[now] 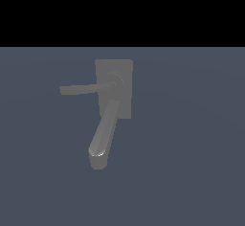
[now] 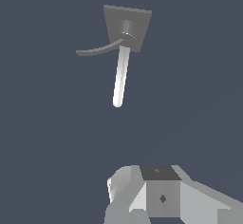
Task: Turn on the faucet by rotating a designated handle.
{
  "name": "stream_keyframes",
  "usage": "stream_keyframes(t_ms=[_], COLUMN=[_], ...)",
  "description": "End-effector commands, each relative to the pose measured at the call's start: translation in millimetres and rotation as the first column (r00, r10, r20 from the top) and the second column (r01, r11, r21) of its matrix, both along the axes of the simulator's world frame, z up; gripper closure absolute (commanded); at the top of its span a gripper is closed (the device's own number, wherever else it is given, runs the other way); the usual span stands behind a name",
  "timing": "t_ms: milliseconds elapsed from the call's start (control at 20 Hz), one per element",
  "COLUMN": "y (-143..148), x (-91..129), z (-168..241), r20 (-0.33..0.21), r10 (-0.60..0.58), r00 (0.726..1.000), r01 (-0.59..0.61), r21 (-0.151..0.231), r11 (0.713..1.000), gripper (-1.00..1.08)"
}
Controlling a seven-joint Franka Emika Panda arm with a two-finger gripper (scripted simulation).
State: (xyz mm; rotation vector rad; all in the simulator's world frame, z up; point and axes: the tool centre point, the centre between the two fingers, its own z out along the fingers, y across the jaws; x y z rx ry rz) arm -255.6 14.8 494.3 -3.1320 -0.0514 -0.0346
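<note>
The grey faucet has a rectangular block body (image 1: 119, 76). A thick rounded spout (image 1: 103, 139) runs from it toward the camera. The handle (image 1: 79, 89) is a thin flat bar that sticks out from the round hub toward the exterior view's left. In the wrist view the block (image 2: 137, 21), the thin handle (image 2: 97, 50) and the bright spout (image 2: 121, 76) show well apart from my gripper. Only pale grey parts of my gripper (image 2: 161, 194) show at the picture's edge. I cannot tell how its jaws stand, and it touches nothing. The gripper and arm are not in the exterior view.
The faucet stands on a plain dark blue-grey floor (image 1: 191, 163). Black background lies beyond the floor's far edge (image 1: 122, 47). No other objects show.
</note>
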Motion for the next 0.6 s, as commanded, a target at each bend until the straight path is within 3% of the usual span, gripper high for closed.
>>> stream_keyframes(t_ms=[0, 250, 550], y=[0.0, 1.6, 2.4], x=[0.0, 1.2, 3.9], z=[0.0, 1.1, 6.0], r20=[0.0, 0.008, 0.035], r10=[0.0, 0.018, 0.038], r00=[1.0, 1.0, 0.999], r01=[0.0, -0.018, -0.036], r21=[0.0, -0.008, -0.044], r11=[1.0, 1.0, 0.998], gripper=[1.08, 1.08, 1.08])
